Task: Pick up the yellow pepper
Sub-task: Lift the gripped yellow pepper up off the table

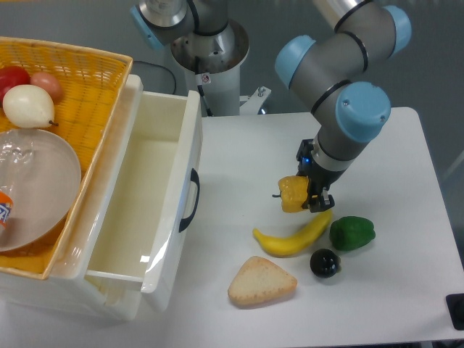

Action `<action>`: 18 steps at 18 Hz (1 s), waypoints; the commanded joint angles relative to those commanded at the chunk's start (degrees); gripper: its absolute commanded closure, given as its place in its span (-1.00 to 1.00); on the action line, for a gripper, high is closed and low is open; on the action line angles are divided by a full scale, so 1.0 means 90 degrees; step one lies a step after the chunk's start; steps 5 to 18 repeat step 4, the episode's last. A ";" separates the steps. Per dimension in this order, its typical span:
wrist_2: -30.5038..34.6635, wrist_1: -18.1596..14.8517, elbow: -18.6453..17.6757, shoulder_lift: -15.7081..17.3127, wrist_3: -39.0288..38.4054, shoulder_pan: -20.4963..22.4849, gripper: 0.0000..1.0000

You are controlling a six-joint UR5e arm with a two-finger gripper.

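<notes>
One yellow pepper (292, 194) is seen pinched in the gripper (308, 197), the fingers pressed against it from the side nearest the arm's wrist, with its short stem pointing away toward the drawer (145, 203). The pepper is held well above the banana (293, 236), clear of the table (406, 167), though the gap beneath it cannot be judged with certainty from this single view. The pick is judged to be largely made, with the pepper already lifted well clear of the table. Several risks are suggested by the arrangement. The pepper is lumpy and appears to be gripped off to one side rather than through its middle, so it could be rotated or squeezed out of the fingers if the arm is moved sharply. Were it dropped, it would most likely land on the banana and roll, since the banana lies directly below. The green pepper (352, 233) sits just beyond the banana's far tip, and the dark round fruit (325, 262) lies just below that tip, so either could be knocked by a falling pepper or by a low sweep of the wrist. The bread slice (262, 281), below the banana's near end, is thought to be less exposed.
</notes>
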 joint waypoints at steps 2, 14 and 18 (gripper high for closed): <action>0.0000 0.0010 -0.0010 0.0010 0.0000 0.0000 1.00; 0.0000 0.0020 -0.0020 0.0010 0.0000 0.0010 1.00; 0.0000 0.0020 -0.0020 0.0010 0.0000 0.0010 1.00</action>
